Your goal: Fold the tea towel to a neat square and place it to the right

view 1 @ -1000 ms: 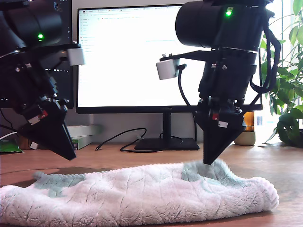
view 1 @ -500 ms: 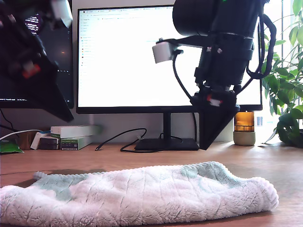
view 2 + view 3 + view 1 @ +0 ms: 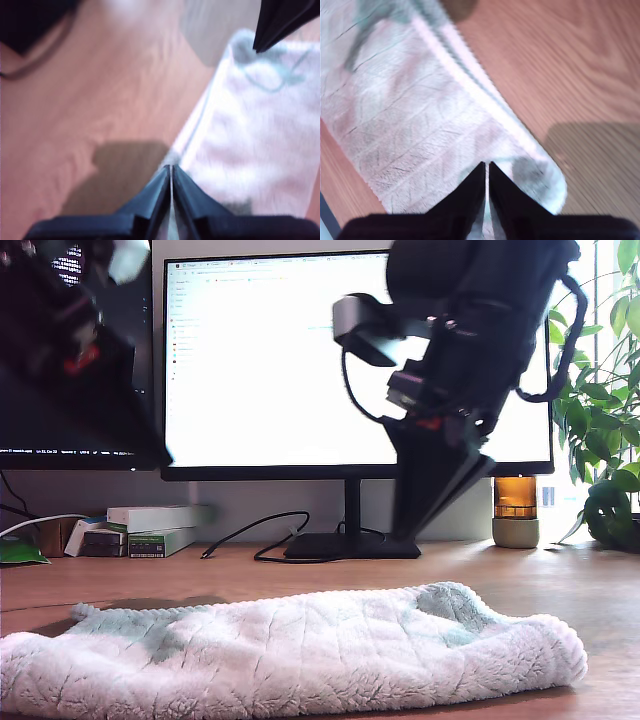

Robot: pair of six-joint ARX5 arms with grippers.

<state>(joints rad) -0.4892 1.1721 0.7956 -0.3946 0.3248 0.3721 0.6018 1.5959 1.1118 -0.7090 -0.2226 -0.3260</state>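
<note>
The tea towel [image 3: 290, 650] lies flat along the wooden surface [image 3: 600, 590] in the exterior view, a long low folded strip running from that view's left edge almost to its right, with a plump rolled end at the right; both pincers hang above it and touch nothing. My first pincer [image 3: 171, 172] is closed to a hairline with nothing between its tips, over the bare wood just beside the towel's ribbed hem [image 3: 200, 122]; my second pincer [image 3: 487, 167] is likewise closed and empty, above the towel's rounded end.

The cloth looks thick, fluffy and limp; I judge it light, not fragile, and likely to sag and drag rather than hold a shape, so a lifted corner would trail the rest. The pile looks grippy rather than slick; the danger is catching only the top layer, or letting the fold slide apart. The hem [image 3: 485, 95] seems the firmest place to pinch, near the end corners, one pincer to each; the tips would need to open first and bite deep enough to take every layer.
</note>
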